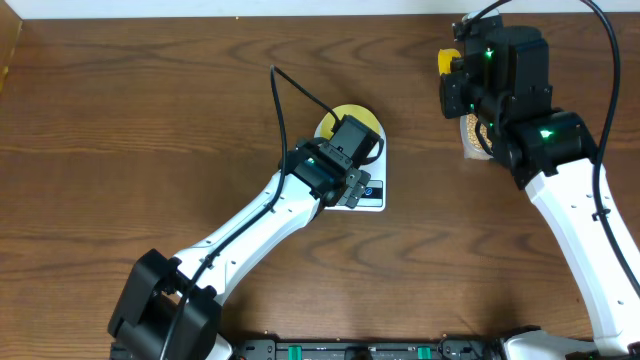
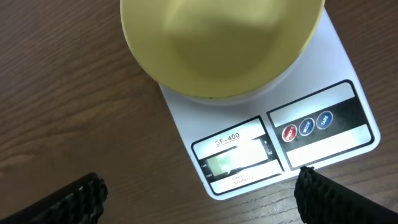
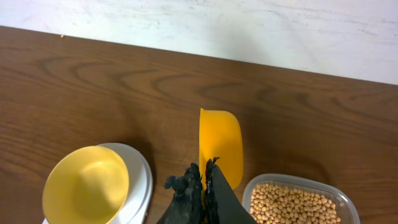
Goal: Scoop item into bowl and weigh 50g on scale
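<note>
The pale yellow-green bowl (image 1: 357, 119) stands empty on the white scale (image 1: 372, 196); both also show in the left wrist view, bowl (image 2: 217, 43) and scale (image 2: 298, 143), and in the right wrist view, bowl (image 3: 85, 184) and scale (image 3: 142, 171). My left gripper (image 2: 199, 193) is open and empty, hovering at the scale's front edge by its display. My right gripper (image 3: 204, 177) is shut on the handle of a bright yellow scoop (image 3: 219, 144), held in the air to the left of the clear tub (image 3: 298, 200) of tan beans (image 3: 292, 205). The scoop looks empty.
The tub of beans (image 1: 470, 135) sits at the right of the table, mostly under my right arm. A pale wall edge (image 3: 249, 31) runs along the table's far side.
</note>
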You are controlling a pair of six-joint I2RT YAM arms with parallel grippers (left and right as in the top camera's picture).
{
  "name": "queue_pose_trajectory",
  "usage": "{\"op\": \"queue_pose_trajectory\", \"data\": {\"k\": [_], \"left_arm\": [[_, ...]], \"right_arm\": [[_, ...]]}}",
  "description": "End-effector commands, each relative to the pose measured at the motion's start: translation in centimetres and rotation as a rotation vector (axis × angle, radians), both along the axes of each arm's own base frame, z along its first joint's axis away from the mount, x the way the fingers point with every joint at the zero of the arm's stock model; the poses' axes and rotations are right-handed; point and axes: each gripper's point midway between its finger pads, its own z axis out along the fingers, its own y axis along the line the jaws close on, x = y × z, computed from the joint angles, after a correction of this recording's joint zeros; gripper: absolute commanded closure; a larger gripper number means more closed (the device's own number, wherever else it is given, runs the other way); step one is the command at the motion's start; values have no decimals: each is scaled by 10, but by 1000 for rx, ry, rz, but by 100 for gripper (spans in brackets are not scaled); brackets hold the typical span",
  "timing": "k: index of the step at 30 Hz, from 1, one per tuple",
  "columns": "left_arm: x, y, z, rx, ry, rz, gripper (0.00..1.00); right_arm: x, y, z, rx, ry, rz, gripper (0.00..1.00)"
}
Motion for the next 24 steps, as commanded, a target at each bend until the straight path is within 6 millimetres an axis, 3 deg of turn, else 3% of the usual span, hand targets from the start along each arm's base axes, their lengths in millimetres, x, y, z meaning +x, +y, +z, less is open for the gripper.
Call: {"op": "queue_pose_trajectory", "data": {"k": [1, 24], "left_arm": [[-2, 6, -6, 33, 9, -3, 2], [-2, 6, -6, 33, 9, -4, 2]], "right_arm": [[1, -2, 2, 1, 6, -2, 99], [-3, 10, 1, 41, 18, 40, 99]]}}
